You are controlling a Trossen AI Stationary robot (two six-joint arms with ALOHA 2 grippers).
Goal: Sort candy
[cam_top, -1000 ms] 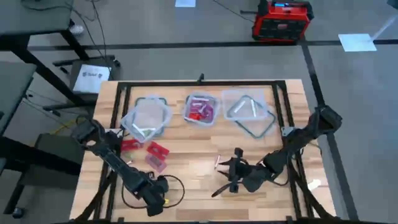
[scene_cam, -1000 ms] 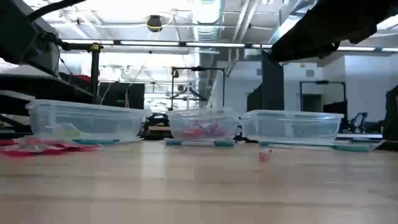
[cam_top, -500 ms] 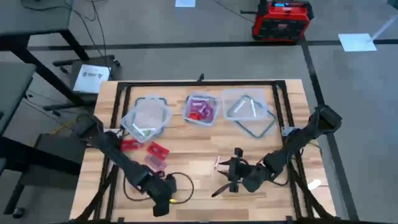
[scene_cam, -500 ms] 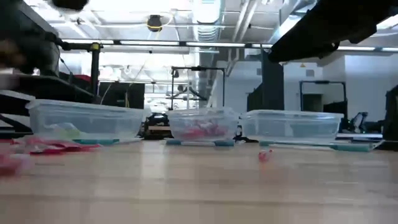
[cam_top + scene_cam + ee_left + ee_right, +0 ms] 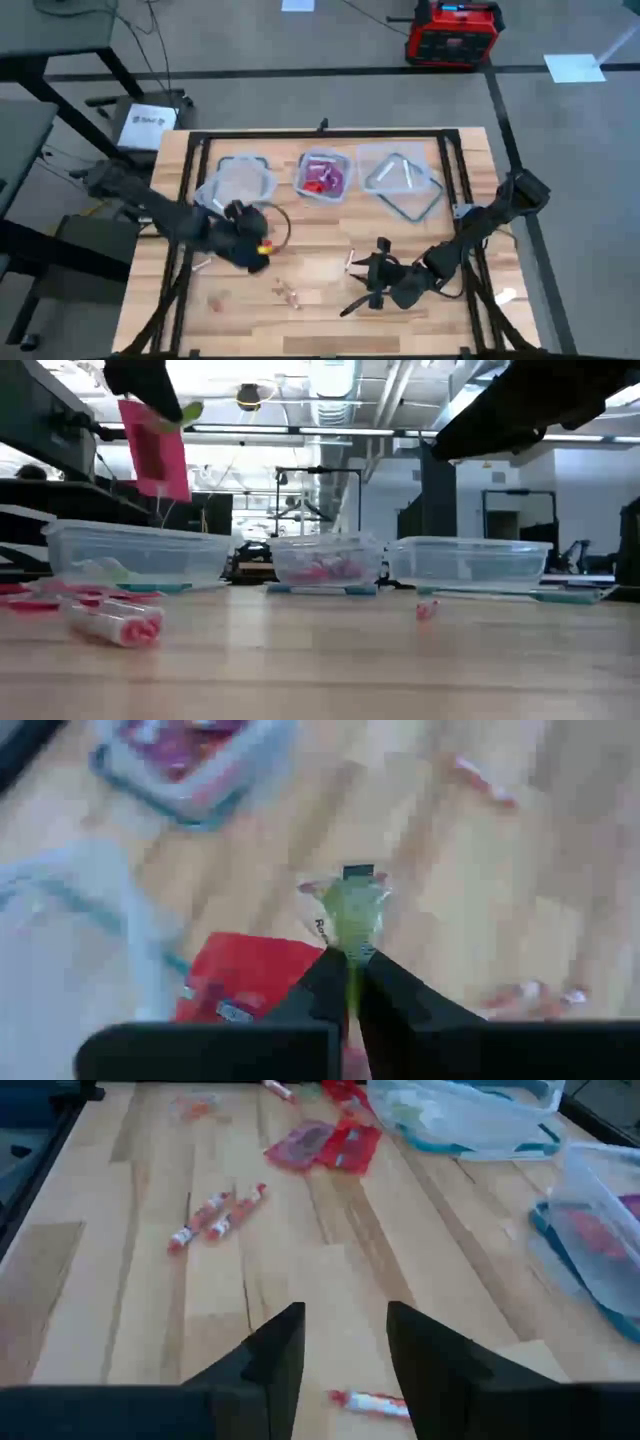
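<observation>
My left gripper (image 5: 255,247) hangs above the table in front of the left clear tub (image 5: 237,187), shut on a pink packet (image 5: 155,445) with a yellow-green top. Loose candy (image 5: 288,293) lies on the near left of the table, and shows close up in the low view as red-and-white pieces (image 5: 115,625). The middle tub (image 5: 322,177) holds red and pink candy. My right gripper (image 5: 365,285) stands open low over the near right, with one candy (image 5: 370,1402) on the table just past its fingers. My left gripper pinches the packet's yellow-green top edge (image 5: 352,925) between its two fingers, which slant down. The packet's pink body (image 5: 158,460) hangs below the fingers, well clear of the table.
A third clear tub (image 5: 400,178) stands at the far right. Red packets (image 5: 330,1145) lie flat on the table's left side near the left tub. A black frame (image 5: 320,133) runs along the table's far edge and sides.
My left gripper has risen and swung from the near edge toward the far edge, to just in front of the left tub. The pink packet now hangs high below it. Several candy pieces now lie on the near left of the table where none lay before.
</observation>
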